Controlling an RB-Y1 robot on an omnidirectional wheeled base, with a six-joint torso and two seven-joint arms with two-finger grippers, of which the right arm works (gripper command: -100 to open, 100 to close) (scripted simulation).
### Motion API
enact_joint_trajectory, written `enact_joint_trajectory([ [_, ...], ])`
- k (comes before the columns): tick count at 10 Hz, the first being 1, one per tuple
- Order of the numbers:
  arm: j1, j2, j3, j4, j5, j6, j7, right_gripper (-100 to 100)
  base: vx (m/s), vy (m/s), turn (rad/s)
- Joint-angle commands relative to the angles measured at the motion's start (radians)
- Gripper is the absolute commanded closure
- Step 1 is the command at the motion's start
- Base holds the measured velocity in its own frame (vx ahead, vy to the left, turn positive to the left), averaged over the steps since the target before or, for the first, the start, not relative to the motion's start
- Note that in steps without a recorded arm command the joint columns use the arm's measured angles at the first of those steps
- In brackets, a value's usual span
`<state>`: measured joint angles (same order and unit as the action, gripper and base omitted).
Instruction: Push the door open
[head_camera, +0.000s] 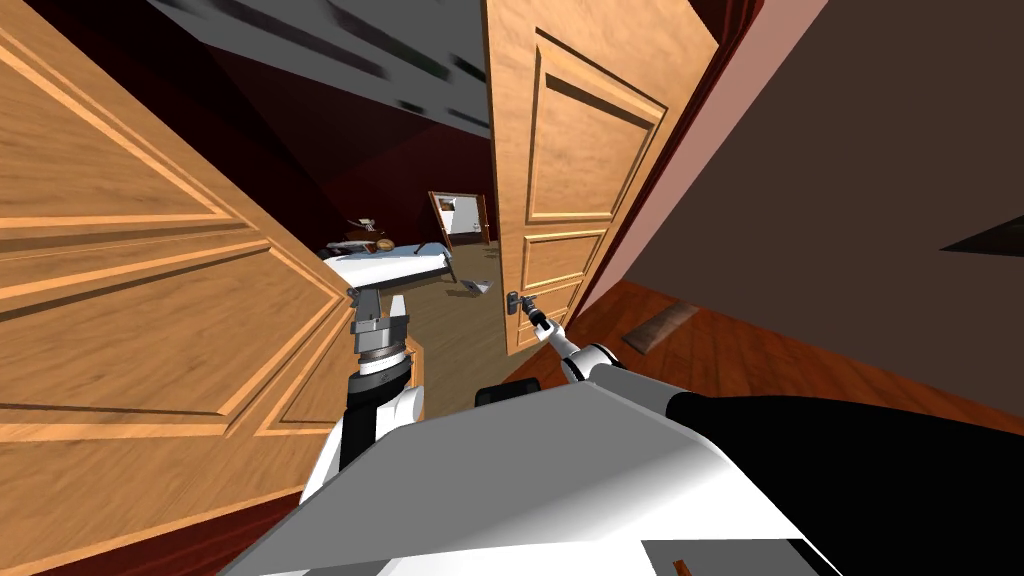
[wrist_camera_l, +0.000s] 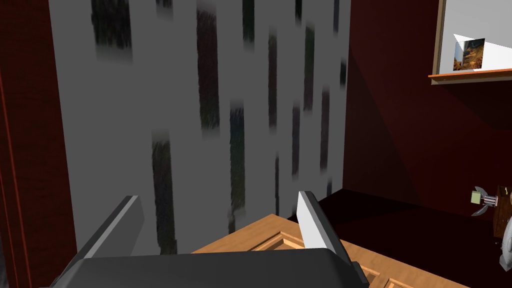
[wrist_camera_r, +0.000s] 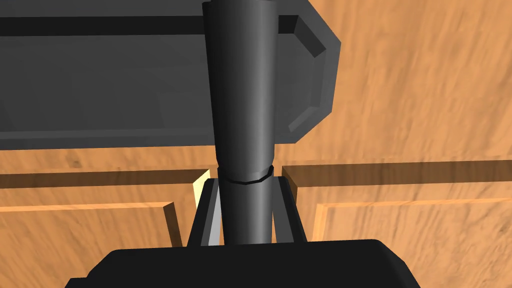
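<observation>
A panelled wooden door (head_camera: 565, 170) stands ahead on the right, partly swung away, with a dark lever handle (head_camera: 514, 301) low on its near edge. My right gripper (head_camera: 529, 308) is shut on that handle; up close the dark handle bar (wrist_camera_r: 243, 125) runs between the fingers (wrist_camera_r: 212, 220), which press its sides, with the dark backplate (wrist_camera_r: 125, 80) on the wood behind. My left gripper (head_camera: 379, 297) is raised in the gap between the doors, open and holding nothing, its fingers (wrist_camera_l: 312, 225) apart over a wooden door edge (wrist_camera_l: 270, 235).
A second wooden door (head_camera: 150, 290) fills the left side close to my left arm. Through the gap lie a bed (head_camera: 400, 262), a tan floor with a small white object (head_camera: 476, 287) and a far doorway (head_camera: 462, 218). A brown wall (head_camera: 850, 200) and reddish wooden floor (head_camera: 760, 350) lie on the right.
</observation>
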<state>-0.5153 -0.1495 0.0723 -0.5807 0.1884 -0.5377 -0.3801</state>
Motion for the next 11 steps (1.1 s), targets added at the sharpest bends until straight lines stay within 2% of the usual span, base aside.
enact_joint_trajectory([
  [1, 0.014, -0.012, -0.015, -0.035, -0.005, 0.014, 0.008, 100, 0.12, 0.115, -0.061],
  [4, 0.018, -0.02, -0.054, -0.031, -0.022, 0.019, 0.034, 100, 0.138, 0.128, -0.068],
  [5, 0.018, -0.02, -0.054, -0.031, -0.022, 0.019, 0.034, 100, 0.115, 0.108, -0.051],
  [6, 0.02, -0.025, -0.077, -0.029, -0.032, 0.022, 0.049, 100, 0.124, 0.152, -0.033],
  [11, 0.026, -0.036, -0.132, -0.024, -0.055, 0.03, 0.086, 100, 0.156, 0.163, -0.076],
])
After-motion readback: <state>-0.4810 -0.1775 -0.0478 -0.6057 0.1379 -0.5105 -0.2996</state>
